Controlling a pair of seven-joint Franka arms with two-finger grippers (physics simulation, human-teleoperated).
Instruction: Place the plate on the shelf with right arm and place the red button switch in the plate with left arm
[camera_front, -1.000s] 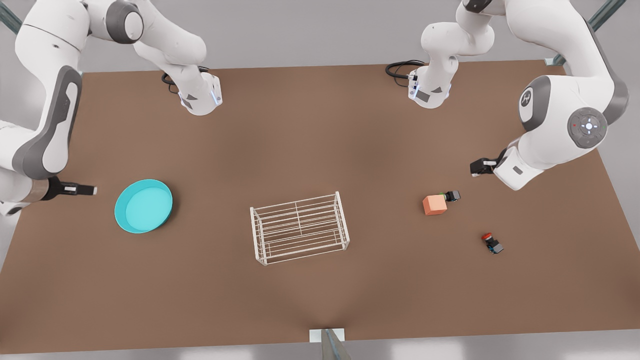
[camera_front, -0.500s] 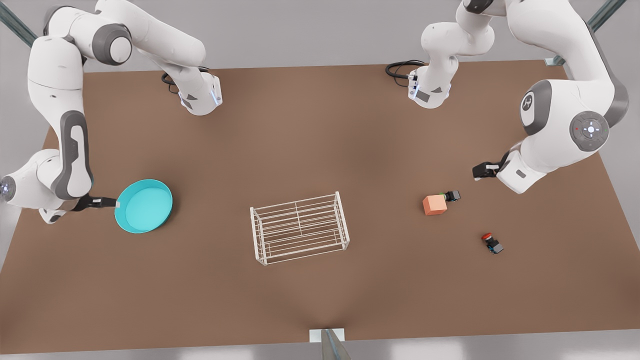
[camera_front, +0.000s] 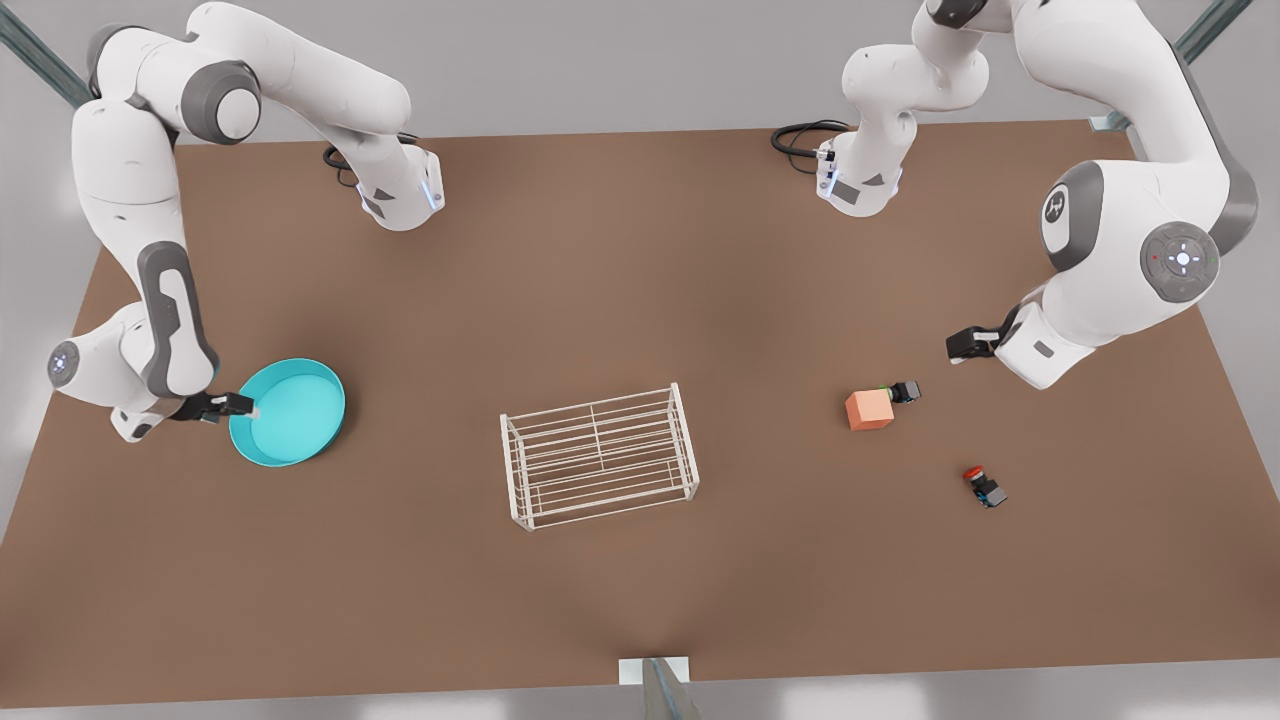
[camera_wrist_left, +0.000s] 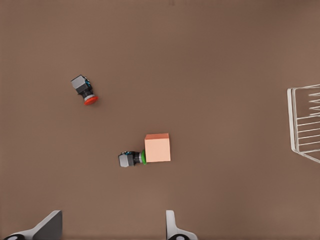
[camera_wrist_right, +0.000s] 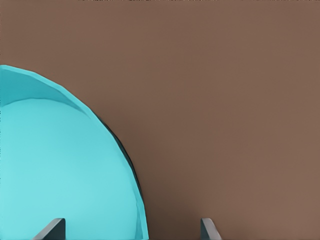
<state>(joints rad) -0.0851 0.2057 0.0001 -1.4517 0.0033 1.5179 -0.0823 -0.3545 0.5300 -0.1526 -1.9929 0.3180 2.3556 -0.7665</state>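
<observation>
R gripper (camera_front: 245, 408): at plate (camera_front: 290, 410) rim, front view's left side of table (camera_front: 640, 580); fingers (camera_wrist_right: 50, 231) spread wide, straddling the rim, nothing clamped. Plate flat on table, well apart from shelf (camera_front: 598, 456) at centre.
L gripper (camera_front: 955, 345): hovering near front view's right edge, fingers (camera_wrist_left: 47, 227) wide apart, holding nothing. Below it: orange cube (camera_front: 869, 409) touching green-capped switch (camera_front: 904, 391); red button switch (camera_front: 984, 486) lying on its side, apart from both.

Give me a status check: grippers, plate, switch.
Right gripper open, straddling round turquoise plate's rim. Left gripper open, waiting beyond the orange cube. Red button switch untouched on table; white wire shelf unobstructed.
</observation>
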